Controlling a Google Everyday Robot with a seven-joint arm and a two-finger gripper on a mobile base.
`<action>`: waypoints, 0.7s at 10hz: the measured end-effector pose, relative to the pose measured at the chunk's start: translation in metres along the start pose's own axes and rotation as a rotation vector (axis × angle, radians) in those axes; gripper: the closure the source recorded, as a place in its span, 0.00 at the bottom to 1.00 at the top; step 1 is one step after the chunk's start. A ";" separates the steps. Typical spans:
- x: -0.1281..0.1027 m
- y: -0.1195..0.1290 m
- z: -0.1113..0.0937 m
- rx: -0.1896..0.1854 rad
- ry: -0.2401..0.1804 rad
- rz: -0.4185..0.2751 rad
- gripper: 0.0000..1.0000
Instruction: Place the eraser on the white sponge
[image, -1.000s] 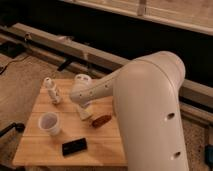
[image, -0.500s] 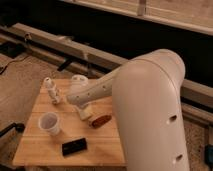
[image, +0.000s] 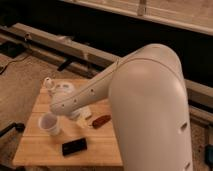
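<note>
Cup (image: 50, 125), translucent white, at left of wooden surface (image: 35, 150). End effector (image: 57, 107) just above cup's rim, at low end of white arm (image: 100, 87); released, gripping nothing. Eraser (image: 74, 146) flat near front edge, below and slightly right of end effector, apart from it. White sponge (image: 84, 112) further right, partly under arm, just beside brown oblong thing (image: 101, 121).

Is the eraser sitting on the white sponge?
No, the eraser lies on bare wood near the table's front edge, apart from the white sponge, with the gripper up by the cup.
</note>
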 end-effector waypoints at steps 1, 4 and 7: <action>-0.012 0.014 -0.002 -0.028 -0.009 0.014 0.20; -0.018 0.061 0.011 -0.115 -0.042 0.182 0.20; -0.028 0.076 0.020 -0.142 -0.114 0.316 0.20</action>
